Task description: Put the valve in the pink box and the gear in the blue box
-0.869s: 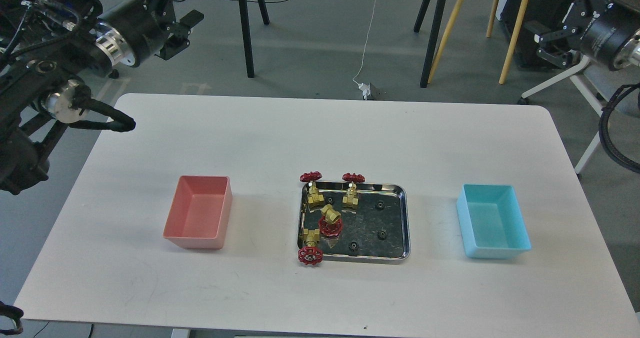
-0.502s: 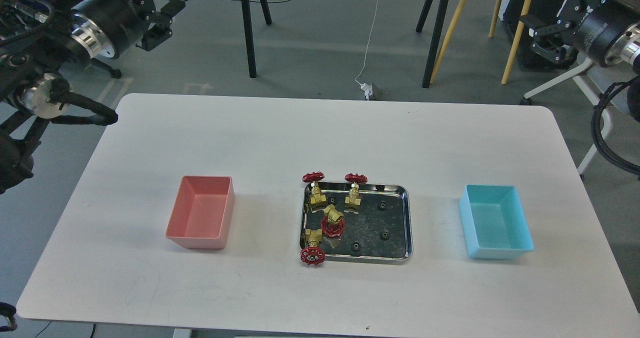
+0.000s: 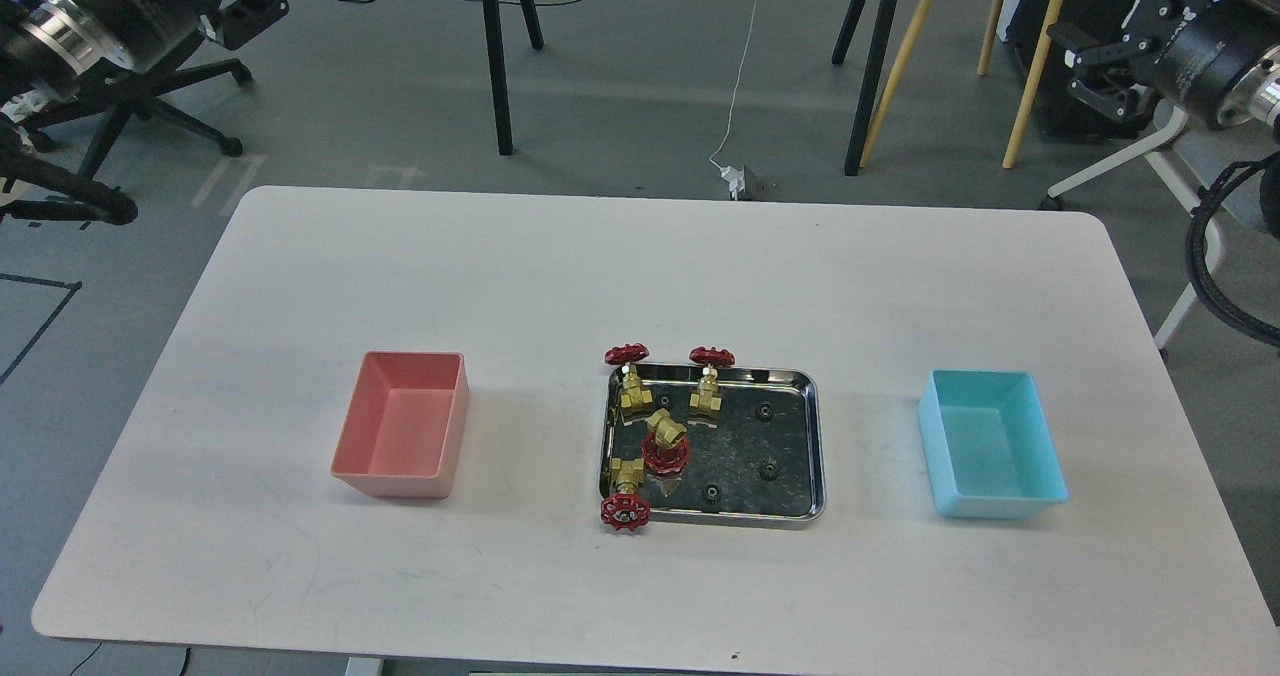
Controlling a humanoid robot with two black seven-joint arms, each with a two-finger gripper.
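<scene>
Several brass valves with red handwheels sit on the left side of a steel tray [image 3: 816,446] at the table's middle; one valve [image 3: 664,441] lies tilted at the centre-left, and another valve [image 3: 624,501] leans over the front rim. Several tiny black gears, one gear [image 3: 768,470] among them, lie on the tray's right half. The pink box [image 3: 405,436] stands empty to the left, the blue box [image 3: 990,453] empty to the right. My left gripper [image 3: 245,1] is high at the top left, off the table, too dark to read. My right gripper [image 3: 1090,66] is at the top right, off the table, with its fingers apart and empty.
The white table [image 3: 640,276] has rounded corners. Beyond its far edge are black tripod legs [image 3: 495,56], wooden legs [image 3: 900,56] and a floor cable. An office chair base [image 3: 150,116] is at the far left, and a white chair frame [image 3: 1180,226] at the right.
</scene>
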